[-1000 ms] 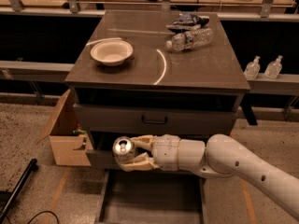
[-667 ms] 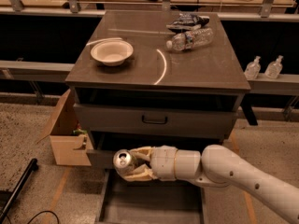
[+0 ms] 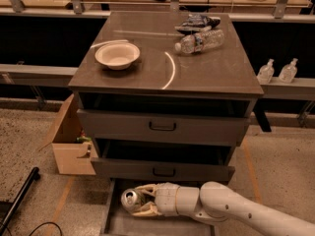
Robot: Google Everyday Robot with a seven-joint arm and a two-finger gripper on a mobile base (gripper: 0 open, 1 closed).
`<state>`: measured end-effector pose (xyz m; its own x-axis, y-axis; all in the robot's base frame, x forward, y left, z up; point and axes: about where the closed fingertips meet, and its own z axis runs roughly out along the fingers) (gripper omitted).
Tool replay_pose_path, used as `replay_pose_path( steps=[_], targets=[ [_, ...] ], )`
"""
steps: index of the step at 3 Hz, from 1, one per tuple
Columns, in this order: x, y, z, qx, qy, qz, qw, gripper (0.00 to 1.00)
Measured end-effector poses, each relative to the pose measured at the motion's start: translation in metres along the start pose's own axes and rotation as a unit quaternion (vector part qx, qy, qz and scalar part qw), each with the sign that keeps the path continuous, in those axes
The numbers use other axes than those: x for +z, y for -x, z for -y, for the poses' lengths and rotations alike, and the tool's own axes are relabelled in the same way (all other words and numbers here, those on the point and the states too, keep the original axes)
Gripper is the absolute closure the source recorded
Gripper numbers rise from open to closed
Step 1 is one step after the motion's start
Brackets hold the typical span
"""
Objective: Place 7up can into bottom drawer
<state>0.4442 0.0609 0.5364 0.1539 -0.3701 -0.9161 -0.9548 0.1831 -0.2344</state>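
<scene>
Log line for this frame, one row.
stage: place | end effector: shut on 7up can | position: inside open bottom drawer, front left | can: roughly upright, not released

7up can (image 3: pixel 130 199) in the jaws' grip, low over the open bottom drawer (image 3: pixel 115 224).

Dim amber light, glare on cabinet top (image 3: pixel 147 38), end effector (image 3: pixel 140 201) over shadowed bottom drawer (image 3: pixel 110 211)
</scene>
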Motion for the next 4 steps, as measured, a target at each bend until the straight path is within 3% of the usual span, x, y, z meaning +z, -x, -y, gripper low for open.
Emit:
replay_pose_path(
  steps=[1, 2, 3, 4],
  targets=[
    [0.027, -0.061, -0.007, -0.011, 0.003, -0.013, 0.9998, 1.00],
    [0.054, -0.131, -0.004, -0.008, 0.016, -0.049, 0.9987, 1.00],
    [0.054, -0.131, -0.004, -0.008, 0.016, -0.049, 0.9987, 1.00],
    [0.065, -0.157, -0.005, -0.008, 0.005, -0.051, 0.9986, 1.00]
  ],
)
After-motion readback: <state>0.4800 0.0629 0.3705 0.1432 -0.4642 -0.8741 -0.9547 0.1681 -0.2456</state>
